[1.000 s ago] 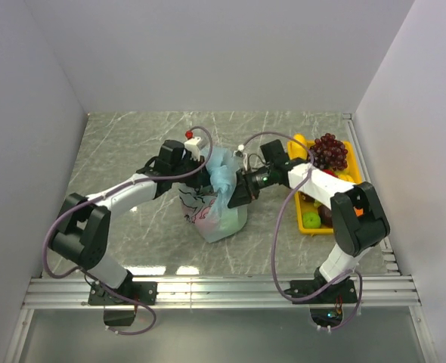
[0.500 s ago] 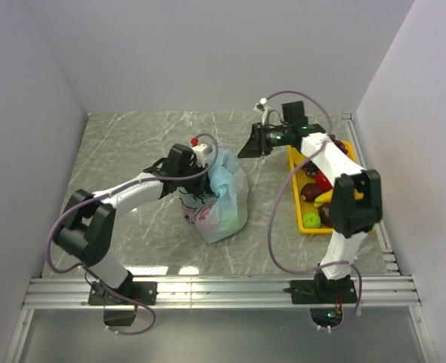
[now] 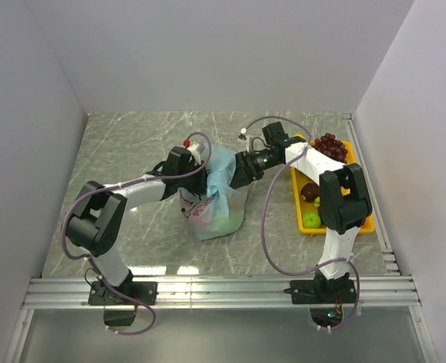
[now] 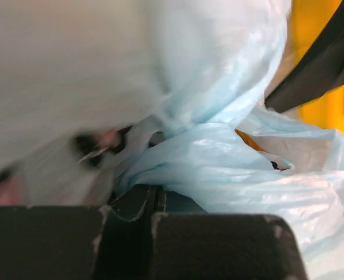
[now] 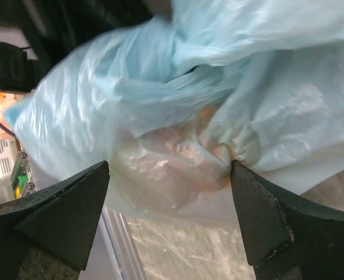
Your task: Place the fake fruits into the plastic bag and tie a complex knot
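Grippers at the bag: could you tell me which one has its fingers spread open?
The right gripper: its fingers stand wide apart before the plastic bag, while the left gripper's are pressed together.

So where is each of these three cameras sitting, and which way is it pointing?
Top external: fixed above and behind the arms, looking down at the table, both arms, the plastic bag and the yellow tray.
Left wrist: on the left arm, right up against the bag's bunched plastic; the left gripper, fingers together, fills the bottom.
Right wrist: on the right arm, facing the bag; the right gripper, fingers apart, frames it.
All three share the bag.
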Motion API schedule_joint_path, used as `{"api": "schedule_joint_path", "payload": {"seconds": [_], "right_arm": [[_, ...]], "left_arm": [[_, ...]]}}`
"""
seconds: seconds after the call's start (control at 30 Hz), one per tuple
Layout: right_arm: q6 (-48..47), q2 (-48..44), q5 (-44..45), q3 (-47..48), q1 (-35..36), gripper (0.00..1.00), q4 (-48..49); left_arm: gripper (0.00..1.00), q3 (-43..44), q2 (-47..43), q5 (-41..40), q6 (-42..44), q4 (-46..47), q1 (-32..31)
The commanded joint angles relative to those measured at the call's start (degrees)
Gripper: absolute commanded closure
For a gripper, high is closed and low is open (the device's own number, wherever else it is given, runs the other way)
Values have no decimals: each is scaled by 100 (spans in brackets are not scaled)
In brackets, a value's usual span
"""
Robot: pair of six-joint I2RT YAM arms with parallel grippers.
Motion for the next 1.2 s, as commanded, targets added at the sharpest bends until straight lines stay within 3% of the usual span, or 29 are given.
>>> {"api": "schedule_joint_path", "payload": {"seconds": [0.0, 0.2, 0.33, 0.57, 0.8, 0.9, 1.03, 1.17], "right_arm": [[152, -182, -400, -410, 201, 9, 17], [241, -103, -365, -534, 280, 8, 484], [241, -59, -295, -525, 376, 8, 686], [356, -208, -364, -341, 508, 8, 890], [-1013, -823, -452, -394, -175, 8, -463], [-1453, -912, -531, -122, -519, 13, -1157], [-816, -842, -541, 20, -766, 23, -888], [309, -552, -312, -15, -451, 24, 129]], "left_arm": [[100, -305, 133, 1388, -1305, 2368, 44], [100, -947, 134, 1882, -2837, 4715, 116], [100, -833, 230, 1935, -3093, 5061, 19], [100, -586, 266, 1813, -2716, 4306, -157], [100, -956, 64, 2031, -2672, 4280, 71], [100, -1026, 55, 2181, -2681, 4244, 115], [100, -1061, 90, 2295, -2663, 4253, 115], [100, -904, 230, 2524, -2637, 4227, 115]]}}
